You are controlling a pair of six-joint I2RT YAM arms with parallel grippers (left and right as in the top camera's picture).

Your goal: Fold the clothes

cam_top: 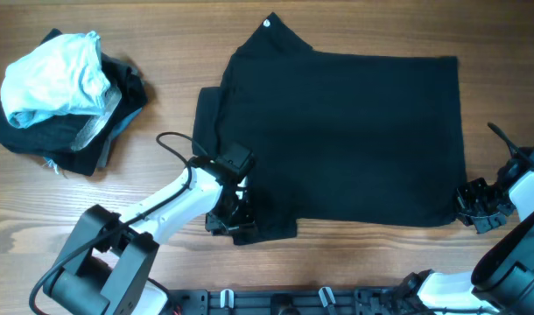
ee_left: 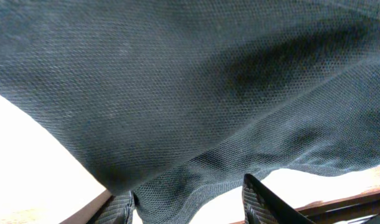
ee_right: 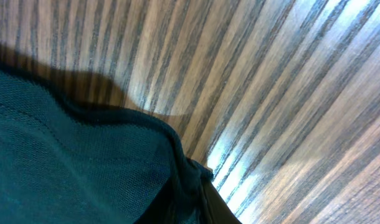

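The biggest risk is lying with the T-shirt (cam_top: 354,131) as a whole; it is spreading flat between the two grippers and away from both of them toward the far side of the table (cam_top: 363,255), and an uneven lift from its two near corners would be dragging the broad panel askew rather than folding it cleanly. At the left gripper (cam_top: 235,213) a loose flap is bunching under and around the tool; the fingers (ee_left: 260,200) are standing visibly apart with cloth sagging between them, not clamped, so a closing pinch could be catching several layers, or only a thin edge that slips out. The right gripper (cam_top: 474,203) is sitting at the opposite near corner, nearly closed and seemingly nipping the hem (ee_right: 115,115), which is gathering to a point at its tip; so slight a hold could be letting go under any pull. Well off beyond the left gripper, the pale blue garment (cam_top: 52,79) is resting crumpled on a dark garment (cam_top: 109,133), too far away to be interfering.

The table is showing streaky, glossy wood grain; the T-shirt is looking soft, matt and limp, a fine pique-like knit up close, with a rolled stitched hem; far from both grippers, the tiny white mark is showing on a sleeve.
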